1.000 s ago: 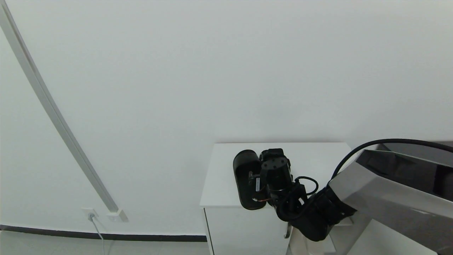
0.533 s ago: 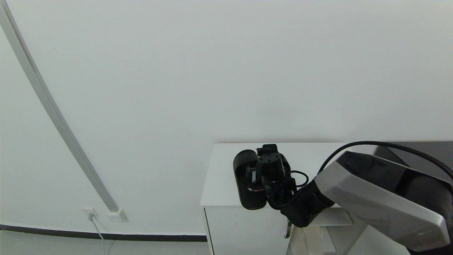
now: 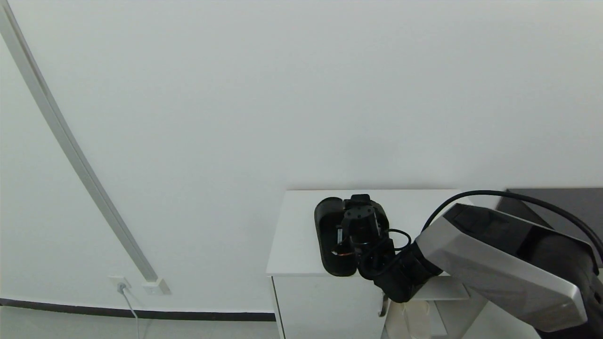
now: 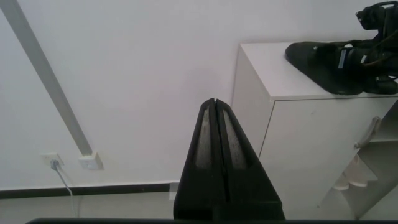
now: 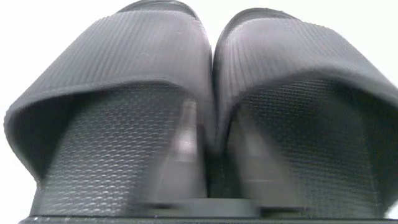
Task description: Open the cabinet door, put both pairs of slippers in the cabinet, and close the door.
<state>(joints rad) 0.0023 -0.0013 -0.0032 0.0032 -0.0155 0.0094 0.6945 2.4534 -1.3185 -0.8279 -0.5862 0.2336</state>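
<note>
A pair of black slippers (image 3: pixel 333 242) lies on the white cabinet's top (image 3: pixel 297 235), near its front edge. My right gripper (image 5: pixel 214 158) is shut on them, its fingers (image 5: pixel 180 155) tucked under the straps and pinching the two inner sides together. The black slippers (image 5: pixel 143 93) sit very close in the right wrist view. The cabinet (image 4: pixel 311 143) shows a front panel (image 3: pixel 330 306) with a metal handle (image 3: pixel 384 306) at its right edge. Right of the handle are open shelves holding a pale slipper (image 3: pixel 410 318). My left gripper (image 4: pixel 214 107) hangs shut and empty, to the left of the cabinet.
A white wall stands behind the cabinet. A grey cable duct (image 3: pixel 70 146) runs down it to a socket with a plugged cord (image 3: pixel 121 286). A dark surface (image 3: pixel 556 197) adjoins the cabinet on the right. Floor lies free left of the cabinet.
My right arm shifted a little over the cabinet top. The black slippers shifted slightly right.
</note>
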